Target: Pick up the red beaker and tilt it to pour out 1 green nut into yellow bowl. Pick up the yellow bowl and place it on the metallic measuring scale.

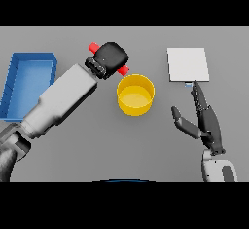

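L hand (113, 56) grips red beaker (94, 46) (seemingly tilted) by yellow bowl (135, 94); R hand (204, 118) spread.

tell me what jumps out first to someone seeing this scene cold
First the left hand, curled round the red beaker and holding it tilted on its side just above the rim of the yellow bowl at mid-table. Next the blue tray at the far left and the pale square measuring scale at the upper right, with the right hand open just below it.

Grey table (73, 160) with yellow bowl (135, 95), measuring scale (187, 64), blue bin (27, 83).
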